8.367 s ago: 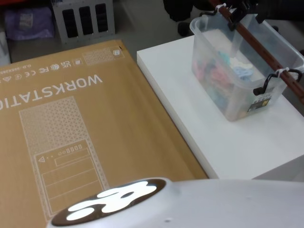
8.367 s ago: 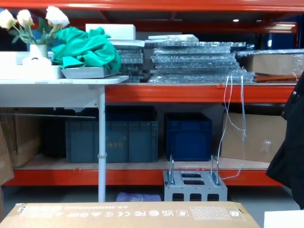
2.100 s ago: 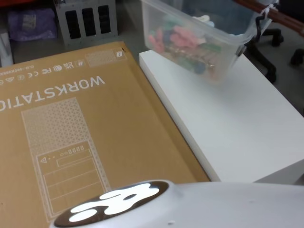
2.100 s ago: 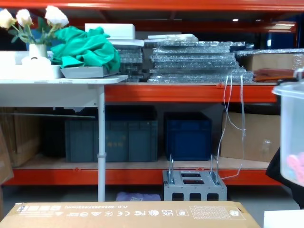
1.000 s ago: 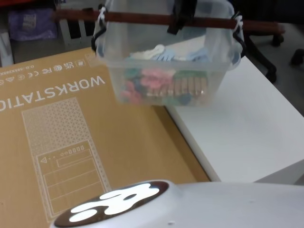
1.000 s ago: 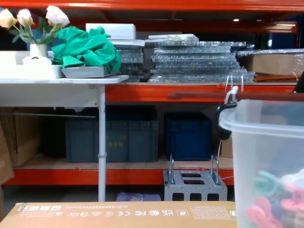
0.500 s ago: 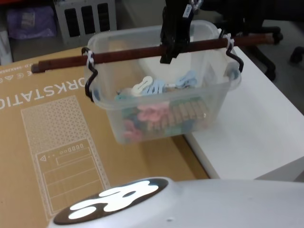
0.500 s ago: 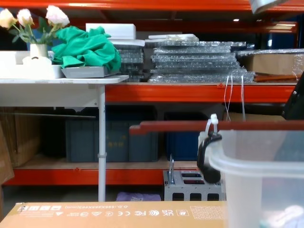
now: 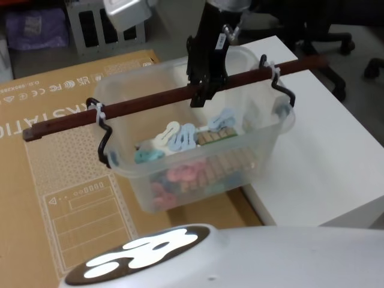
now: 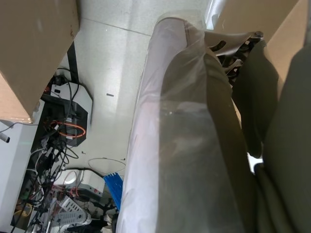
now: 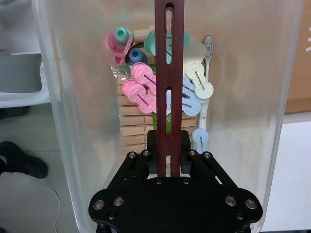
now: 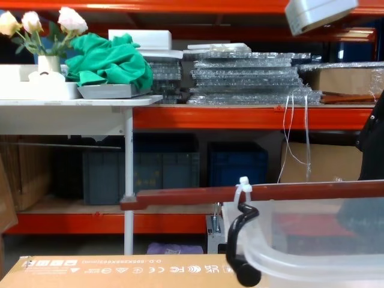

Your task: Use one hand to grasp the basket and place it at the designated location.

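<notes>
Right end effector [image 9: 201,95] is clamped on the dark red-brown bar handle [image 9: 144,107] near its mid-length, bearing the basket [image 9: 267,144]. Nearest the robot lies the cardboard carton [image 9: 60,198]. The basket hangs over the seam between it and the white worktop [image 9: 324,138]; contact with either cannot be determined.

Judged step: carriage, release not yet made. The next move calls for a level lowering; no destination marking is visible.

Hazards: loose clothes pegs [image 9: 180,137] inside, and the handle overhanging both ends. Beyond stand a grey metal block [image 9: 90,27] and a chair base [image 9: 336,39].

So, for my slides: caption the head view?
Right gripper holds the basket by its bar handle over the cardboard box and white table.
</notes>
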